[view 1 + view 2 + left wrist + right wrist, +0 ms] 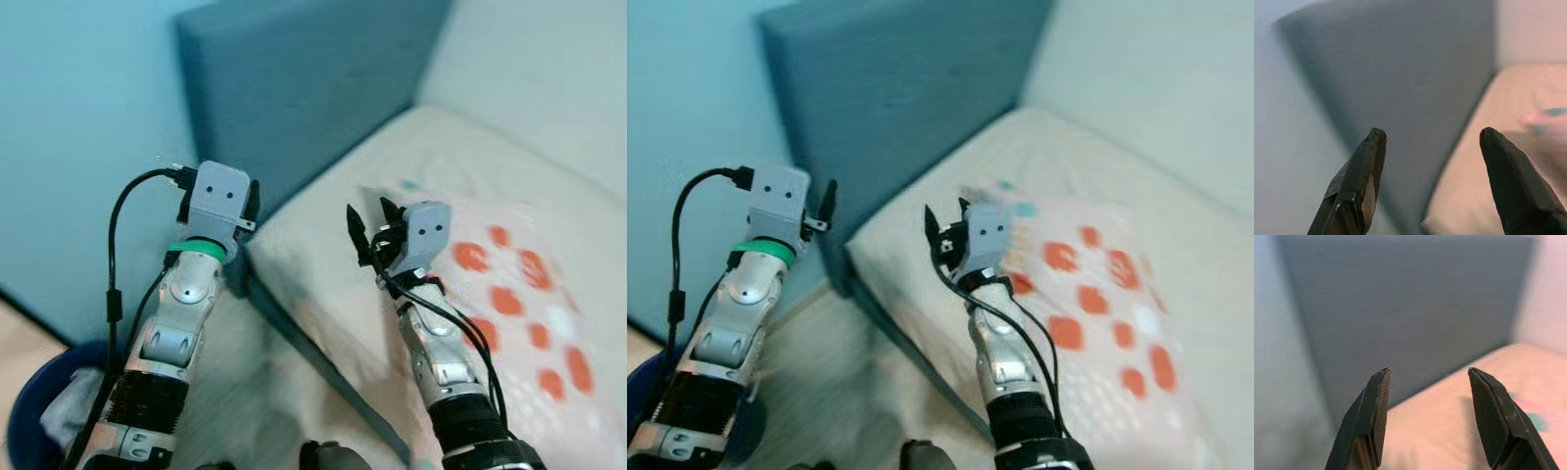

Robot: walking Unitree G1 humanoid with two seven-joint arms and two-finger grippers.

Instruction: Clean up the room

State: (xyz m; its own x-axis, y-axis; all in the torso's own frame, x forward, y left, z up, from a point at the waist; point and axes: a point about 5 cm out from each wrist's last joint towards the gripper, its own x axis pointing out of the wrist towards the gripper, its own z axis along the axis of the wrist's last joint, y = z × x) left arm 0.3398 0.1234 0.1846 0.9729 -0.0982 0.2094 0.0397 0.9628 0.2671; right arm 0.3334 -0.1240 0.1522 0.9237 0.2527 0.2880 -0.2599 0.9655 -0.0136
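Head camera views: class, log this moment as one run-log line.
left gripper: open, empty, beside headboard | right gripper: open, empty, above mattress | spotted pillow: on bed

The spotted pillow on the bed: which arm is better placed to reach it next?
Probably the right. The right gripper is open and already over the mattress, beside the spotted pillow. The left gripper, also open, is off the bed's edge, facing the blue headboard.
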